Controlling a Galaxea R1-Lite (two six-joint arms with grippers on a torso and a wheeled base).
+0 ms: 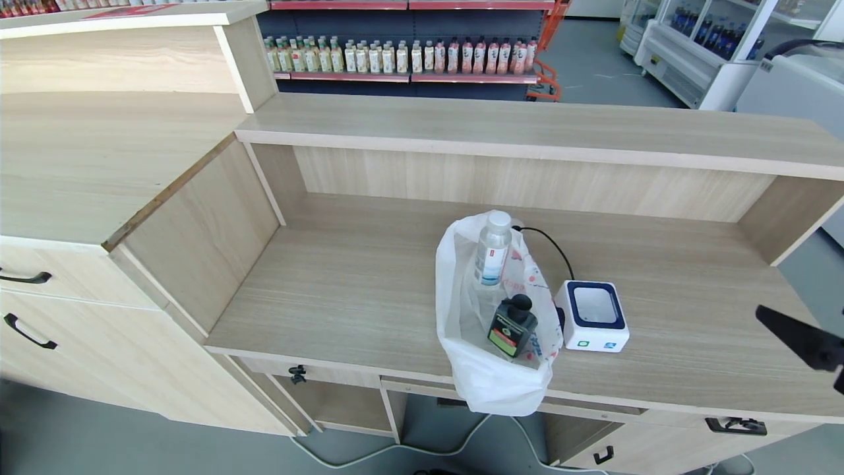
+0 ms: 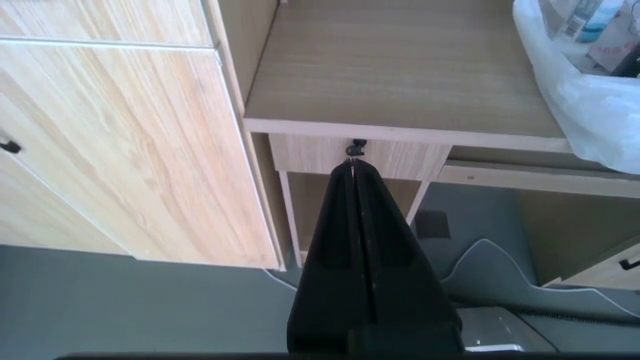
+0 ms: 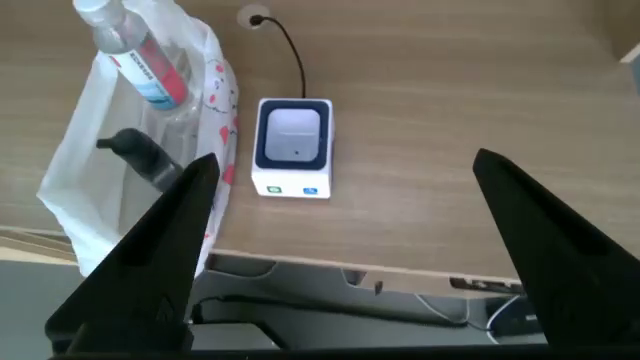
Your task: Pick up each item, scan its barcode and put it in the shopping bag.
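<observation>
**Two bottles bagged at the checkout, both hands empty**

On the far left, the robot's left hand [image 2: 354,168] hangs in front of the left end of the pale wooden worktop [image 1: 343,284]. It sits higher than the worktop's edge, with its two black fingers pressed flat together around nothing.

Near the middle of the worktop, a white plastic shopping bag [image 1: 455,297] stands open, its lower part sagging over the front edge. Inside it, a clear bottle [image 1: 493,254] with a blue-and-white label leans upright at the back. A smaller dark bottle [image 1: 513,326] with a black cap stands nearer the front.

Just beside the bag on its right sits the scanner [image 1: 593,315], a small white box with a dark-framed window, its black cable [image 1: 550,241] running behind the bag.

At the right, the right hand [image 3: 345,158] hovers above the worktop with its fingers spread wide and nothing between them.

Both items I can see are in the bag, so the task looks finished or very nearly so.

I cannot tell whether either bottle was scanned. The bag's film blurs the bottles' lower halves, no barcode can be made out, and the head view's edge cuts off most of the right hand.
</observation>
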